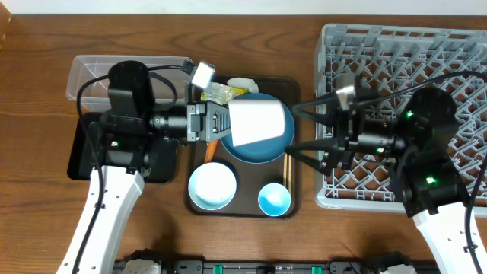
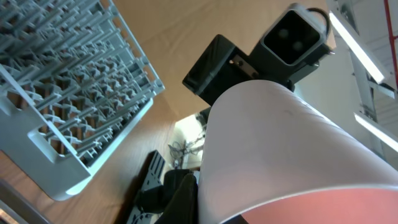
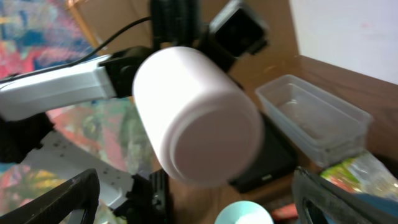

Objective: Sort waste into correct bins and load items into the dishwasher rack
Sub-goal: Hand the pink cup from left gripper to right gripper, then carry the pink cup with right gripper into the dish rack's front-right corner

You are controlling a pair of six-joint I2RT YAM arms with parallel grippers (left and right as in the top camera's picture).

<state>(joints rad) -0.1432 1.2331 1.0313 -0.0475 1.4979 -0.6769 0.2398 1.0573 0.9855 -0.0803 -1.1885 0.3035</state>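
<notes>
My left gripper (image 1: 222, 122) is shut on the small white-and-pink cup (image 1: 259, 122), held on its side above the dark blue dish (image 1: 262, 151). The cup fills the left wrist view (image 2: 280, 149), and its base faces the right wrist camera (image 3: 196, 115). My right gripper (image 1: 300, 129) is open and empty just right of the cup, at the left edge of the grey dishwasher rack (image 1: 403, 46). On the brown tray (image 1: 242, 211) are the white-and-blue bowl (image 1: 211, 186), the small blue cup (image 1: 274, 199), the chopsticks (image 1: 287, 171) and an orange carrot piece (image 1: 210, 150).
The printed wrapper (image 1: 217, 93) and crumpled white paper (image 1: 243, 82) lie at the tray's far edge. The clear tub (image 1: 91, 72) and the black tray (image 1: 80, 152) sit at the left, partly under my left arm. The rack (image 2: 62, 81) also shows in the left wrist view.
</notes>
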